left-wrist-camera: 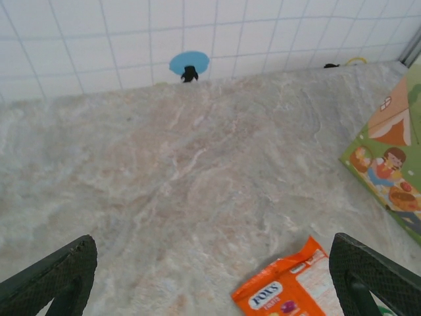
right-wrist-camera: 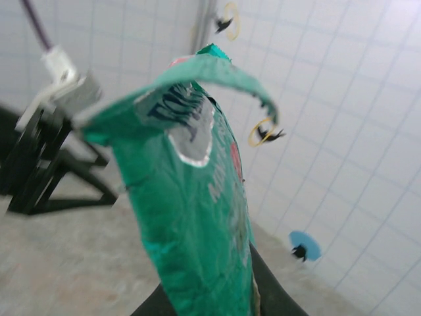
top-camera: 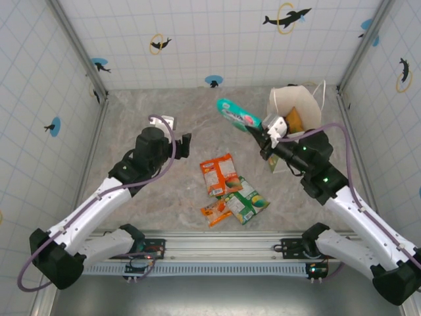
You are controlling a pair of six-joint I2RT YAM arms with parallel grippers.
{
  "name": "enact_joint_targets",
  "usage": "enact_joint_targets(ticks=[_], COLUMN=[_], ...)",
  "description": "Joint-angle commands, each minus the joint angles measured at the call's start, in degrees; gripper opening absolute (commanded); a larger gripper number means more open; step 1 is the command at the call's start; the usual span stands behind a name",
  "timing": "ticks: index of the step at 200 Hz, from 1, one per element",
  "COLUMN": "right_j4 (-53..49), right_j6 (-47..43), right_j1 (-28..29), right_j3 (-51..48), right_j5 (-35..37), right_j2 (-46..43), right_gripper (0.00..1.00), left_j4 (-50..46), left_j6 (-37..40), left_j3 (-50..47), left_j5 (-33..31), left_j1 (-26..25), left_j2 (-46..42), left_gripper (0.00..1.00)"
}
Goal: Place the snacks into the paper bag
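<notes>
Just left of the paper bag (top-camera: pixel 281 104), I've got R jaws clenched on the green packet (top-camera: pixel 238 115), held aloft; L jaws released wide over tabletop (top-camera: pixel 131 112), other snacks (top-camera: pixel 221 174) lying mid-tabletop.

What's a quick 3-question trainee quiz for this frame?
1. True or false: the left gripper is shut on a packet.
2. The right gripper holds a packet of which colour? A orange, B green, C purple.
3. Fill in: the large orange packet lies on the ____.
Key: 1 false, it is open and empty. 2 B, the green packet, held in the air near the bag. 3 table.
</notes>
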Motion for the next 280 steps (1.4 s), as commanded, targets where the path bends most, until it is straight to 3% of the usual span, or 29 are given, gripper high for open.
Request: enact_joint_targets(ticks=[1, 56, 111, 247, 260, 280], right_j4=[11.2, 13.5, 14.1, 14.6, 14.5, 14.6], right_j6=[2.9, 10.0, 23.3, 29.3, 29.4, 29.5], right_j1=[-2.5, -15.8, -27.8, -30.0, -30.0, -30.0], right_j3=[5.3, 10.4, 6.7, -3.3, -3.4, -3.7], right_j5=[4.5, 7.8, 5.5, 1.8, 1.8, 2.3], right_j2=[0.2, 3.6, 6.3, 8.1, 8.1, 7.7], right_gripper=[0.05, 0.05, 0.05, 0.08, 0.12, 0.28], left_j4=[2.3, 3.3, 3.9, 4.3, 4.4, 4.4], left_j6=[-7.2, -9.6, -10.9, -12.5, -12.5, -12.7], left_j3=[-1.4, -1.0, -1.0, -1.1, -1.0, -1.1], left_j5=[4.3, 8.1, 10.0, 12.5, 12.5, 12.6], left_j1=[0.1, 0.1, 0.1, 0.1, 0.1, 0.0], left_j2=[1.6, 5.8, 7.8, 9.9, 9.9, 9.8], left_gripper=[0.92, 0.92, 0.92, 0.90, 0.90, 0.90])
